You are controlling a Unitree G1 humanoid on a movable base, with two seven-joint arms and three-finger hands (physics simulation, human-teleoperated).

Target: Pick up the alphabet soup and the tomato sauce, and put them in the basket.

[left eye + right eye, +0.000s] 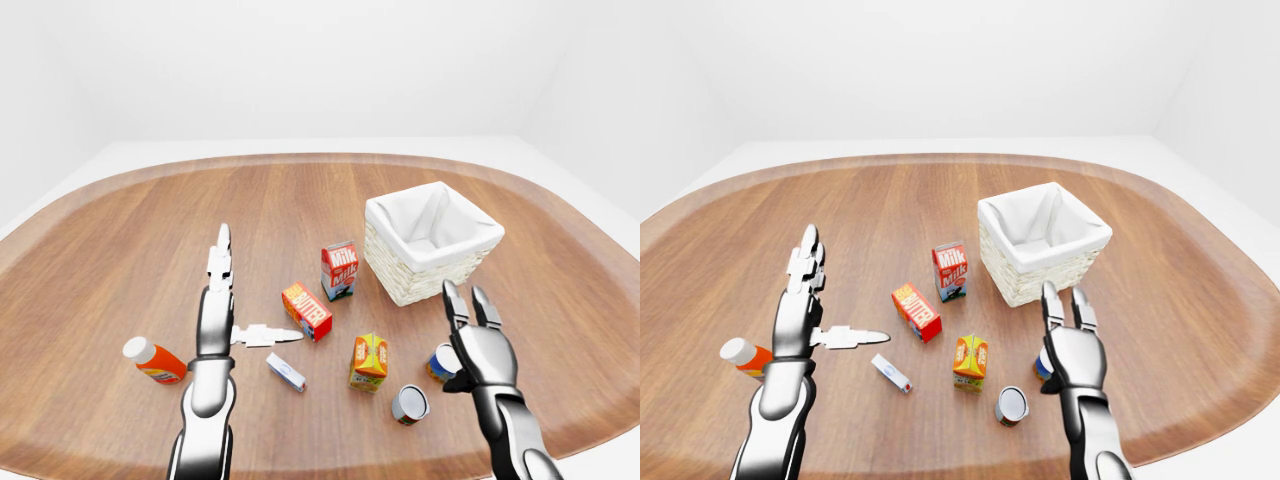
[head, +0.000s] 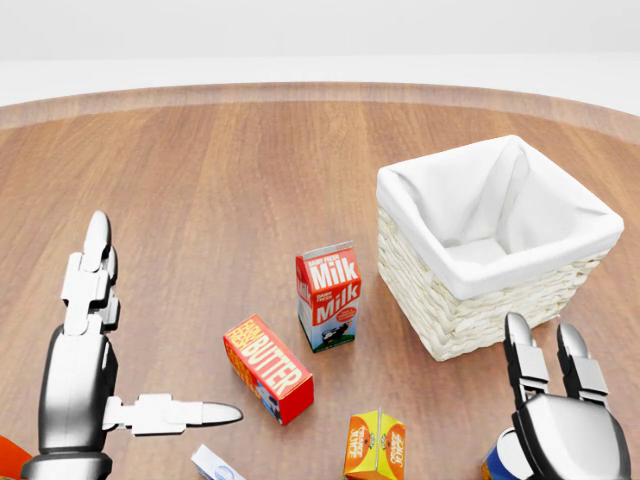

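Silver fingers (image 1: 456, 303) of the right hand (image 1: 484, 352) are spread apart above a blue-labelled can (image 1: 440, 362); the left hand (image 1: 214, 322) is splayed, holding nothing.

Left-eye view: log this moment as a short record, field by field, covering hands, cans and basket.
left hand: open, fingers spread, holding nothing, above the table
right hand: open, beside the blue-labelled can, not gripping it
second can: standing upright, apart from both hands
basket: white-lined; no can visible inside
other items: milk carton, butter box, orange carton
task progress: neither can picked up yet
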